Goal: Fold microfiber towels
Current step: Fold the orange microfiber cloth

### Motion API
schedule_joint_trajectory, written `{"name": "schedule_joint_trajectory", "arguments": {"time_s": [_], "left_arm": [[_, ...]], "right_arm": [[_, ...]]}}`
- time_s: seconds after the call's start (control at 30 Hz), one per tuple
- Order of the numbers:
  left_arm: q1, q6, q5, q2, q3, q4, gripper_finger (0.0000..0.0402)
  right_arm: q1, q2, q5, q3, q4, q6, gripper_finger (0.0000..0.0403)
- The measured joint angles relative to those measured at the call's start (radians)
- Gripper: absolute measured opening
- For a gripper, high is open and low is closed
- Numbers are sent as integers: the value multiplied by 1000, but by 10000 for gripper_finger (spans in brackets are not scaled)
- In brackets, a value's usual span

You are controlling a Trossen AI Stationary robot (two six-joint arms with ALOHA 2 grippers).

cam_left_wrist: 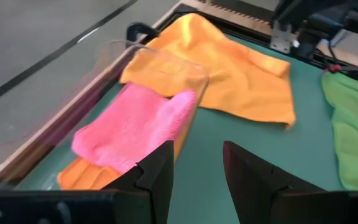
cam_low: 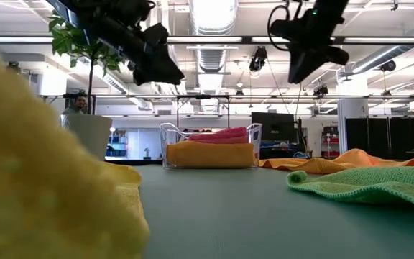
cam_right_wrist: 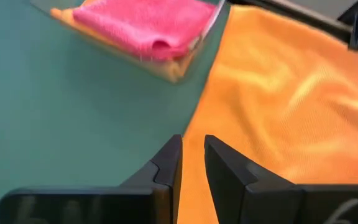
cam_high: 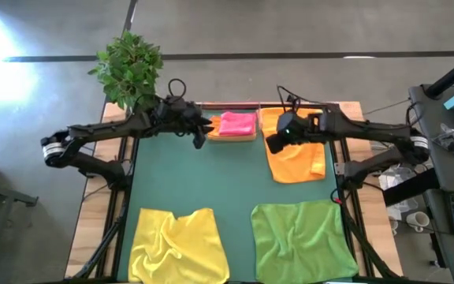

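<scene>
The unfolded orange towel (cam_high: 295,156) lies flat at the far right of the surface (cam_high: 235,185), directly under my right gripper (cam_high: 275,143), whose jaws hover nearly closed and empty over the towel's left edge, with bare mat to their left. Just beyond, the left gripper (cam_high: 201,131) hangs half open, holding nothing, beside the clear tray (cam_high: 231,137) with the folded pink towel (cam_high: 237,123).

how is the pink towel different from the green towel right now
The pink towel is folded into a small rectangle; the green towel lies spread out and rumpled. The pink one sits in the clear tray on top of a folded orange towel; the green one lies straight on the table mat. Both are soft, bright cloths.
</scene>
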Motion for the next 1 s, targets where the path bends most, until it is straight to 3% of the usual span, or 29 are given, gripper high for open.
{"name": "schedule_joint_trajectory", "arguments": {"time_s": [0.27,0.53,0.87,1.0], "left_arm": [[-86,42,2,66,1,154,123],[-174,41,1,219,71,249,123],[-228,44,-5,533,296,323,123],[-268,155,-5,633,394,329,123]], "right_arm": [[86,-83,4,-124,0,114,59],[94,-181,15,-177,-1,58,59],[94,-313,13,-178,-8,-64,59],[94,-326,13,-178,-19,-117,59]]}}
